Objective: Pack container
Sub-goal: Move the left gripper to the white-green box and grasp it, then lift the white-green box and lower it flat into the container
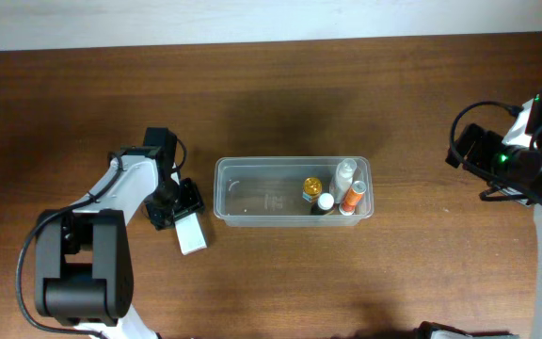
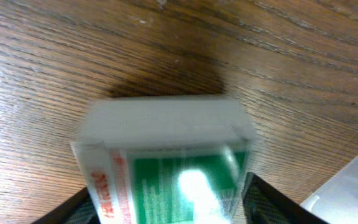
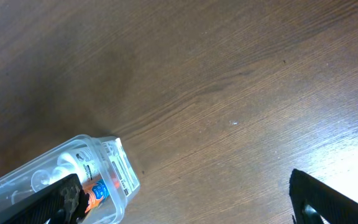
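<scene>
The clear container sits mid-table; its corner also shows in the left wrist view and the right wrist view. At its right end stand a white bottle, an orange bottle, a small amber bottle and a small dark bottle. My left gripper is just left of the container, its fingers against both sides of a white box with a green label, which shows at table level in the overhead view. My right gripper is open and empty, far right of the container.
Brown wooden table all round. The left half of the container holds nothing. The table's far edge runs along the top of the overhead view.
</scene>
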Controlling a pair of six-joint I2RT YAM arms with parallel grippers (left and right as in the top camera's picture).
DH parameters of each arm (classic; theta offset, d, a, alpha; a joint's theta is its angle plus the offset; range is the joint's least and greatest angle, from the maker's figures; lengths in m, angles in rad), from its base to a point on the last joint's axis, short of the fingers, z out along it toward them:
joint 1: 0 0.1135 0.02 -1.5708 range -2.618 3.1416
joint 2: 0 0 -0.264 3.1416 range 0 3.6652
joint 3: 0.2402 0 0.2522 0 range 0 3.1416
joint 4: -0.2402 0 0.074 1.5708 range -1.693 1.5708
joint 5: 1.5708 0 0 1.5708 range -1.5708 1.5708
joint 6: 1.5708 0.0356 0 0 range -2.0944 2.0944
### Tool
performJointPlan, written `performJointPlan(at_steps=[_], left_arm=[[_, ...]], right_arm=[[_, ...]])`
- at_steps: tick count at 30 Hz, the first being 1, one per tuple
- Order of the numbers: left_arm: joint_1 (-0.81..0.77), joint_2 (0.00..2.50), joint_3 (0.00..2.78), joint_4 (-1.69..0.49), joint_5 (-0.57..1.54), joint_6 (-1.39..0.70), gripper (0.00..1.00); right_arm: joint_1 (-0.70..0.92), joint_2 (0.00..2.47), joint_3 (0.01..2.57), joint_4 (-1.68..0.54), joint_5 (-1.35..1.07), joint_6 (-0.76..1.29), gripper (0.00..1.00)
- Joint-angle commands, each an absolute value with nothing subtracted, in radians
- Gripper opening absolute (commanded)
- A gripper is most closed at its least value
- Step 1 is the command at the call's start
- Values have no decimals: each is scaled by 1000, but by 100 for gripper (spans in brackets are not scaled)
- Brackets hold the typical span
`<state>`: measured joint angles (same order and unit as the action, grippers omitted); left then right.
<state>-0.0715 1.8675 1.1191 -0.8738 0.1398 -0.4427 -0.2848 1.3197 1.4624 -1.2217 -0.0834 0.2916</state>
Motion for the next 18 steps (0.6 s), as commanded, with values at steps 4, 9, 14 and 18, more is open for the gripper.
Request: performJointPlan(at_steps=[4, 9, 14, 18], left_arm=[[-68, 1896, 1158, -928, 142, -423, 50], [-68, 1894, 1272, -1071, 138, -383, 44], [-68, 1871, 1487, -1265, 89, -361, 44], [-75, 1842, 1672, -1358, 78, -302, 44]], right_arm=[[-289, 1321, 1472, -1219, -78, 297, 98], [-288, 1321, 1472, -1219, -78, 297, 98], [-288, 1321, 1472, -1219, -78, 296, 98], [-288, 1321, 1472, -1219, -78, 297, 98]])
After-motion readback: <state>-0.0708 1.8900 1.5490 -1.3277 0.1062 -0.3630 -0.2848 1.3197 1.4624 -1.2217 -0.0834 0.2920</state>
